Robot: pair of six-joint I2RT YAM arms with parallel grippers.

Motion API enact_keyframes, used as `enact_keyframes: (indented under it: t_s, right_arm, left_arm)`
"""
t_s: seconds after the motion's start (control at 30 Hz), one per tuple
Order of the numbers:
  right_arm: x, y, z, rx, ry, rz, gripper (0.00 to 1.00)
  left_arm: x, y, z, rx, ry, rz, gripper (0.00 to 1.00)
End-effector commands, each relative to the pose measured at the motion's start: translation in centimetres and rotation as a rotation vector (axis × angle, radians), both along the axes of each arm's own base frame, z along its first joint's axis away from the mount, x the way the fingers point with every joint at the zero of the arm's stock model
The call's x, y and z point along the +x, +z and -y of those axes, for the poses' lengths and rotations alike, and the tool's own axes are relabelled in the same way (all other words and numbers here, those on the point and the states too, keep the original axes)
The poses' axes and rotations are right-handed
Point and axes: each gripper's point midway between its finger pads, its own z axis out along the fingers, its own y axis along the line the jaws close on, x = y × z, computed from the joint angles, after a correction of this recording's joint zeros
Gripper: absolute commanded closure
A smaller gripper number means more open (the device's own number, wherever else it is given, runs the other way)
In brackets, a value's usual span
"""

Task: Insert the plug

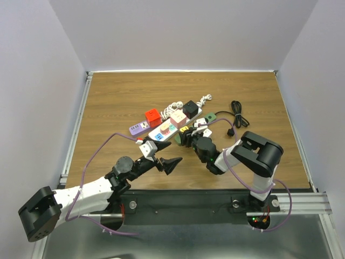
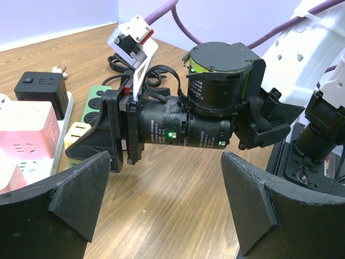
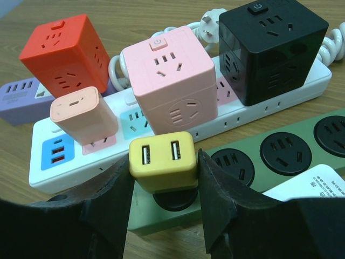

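Note:
My right gripper [image 3: 164, 166] is shut on a yellow plug [image 3: 161, 159] with two USB ports facing up. The plug stands upright over the round black socket at the near end of the green power strip [image 3: 145, 218]. Its prongs are hidden, and how deep it sits cannot be told. From the top view the yellow plug [image 1: 185, 129] and right gripper [image 1: 187, 138] sit mid-table. My left gripper [image 1: 167, 163] hovers open over bare wood, to the left of the right arm, its fingers [image 2: 75, 194] wide apart and holding nothing.
A white power strip [image 3: 302, 86] behind the green one carries a pink cube [image 3: 170, 81], a black cube [image 3: 269, 46] and a peach charger [image 3: 83, 116]. A red cube [image 3: 62, 54] stands on a purple strip [image 3: 19, 97]. A coiled black cable [image 1: 237, 116] lies to the right.

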Motion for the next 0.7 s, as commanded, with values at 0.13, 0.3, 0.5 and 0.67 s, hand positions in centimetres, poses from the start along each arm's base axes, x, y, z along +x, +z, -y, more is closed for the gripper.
enact_keyframes:
  t_s: [0.13,0.3,0.5,0.67]
  right_arm:
    - [-13.7,-18.1,8.6,-0.515,0.135,-0.591,1.00]
    - [-14.2,-18.7,8.9,-0.523,0.133,-0.609,1.00]
    - [-15.1,-19.4,9.3,-0.546,0.131,-0.636,1.00]
    - [-14.5,-19.6,8.3,-0.619,0.129,-0.617,1.00]
  left_arm:
    - [0.1,2.0,-0.1,-0.053,0.006,0.050,0.06]
    - [0.1,2.0,0.0,-0.052,0.005,0.052,0.06]
    - [0.2,1.8,0.0,-0.046,0.009,0.047,0.06]
    - [0.2,1.9,0.1,-0.044,0.004,0.052,0.06]
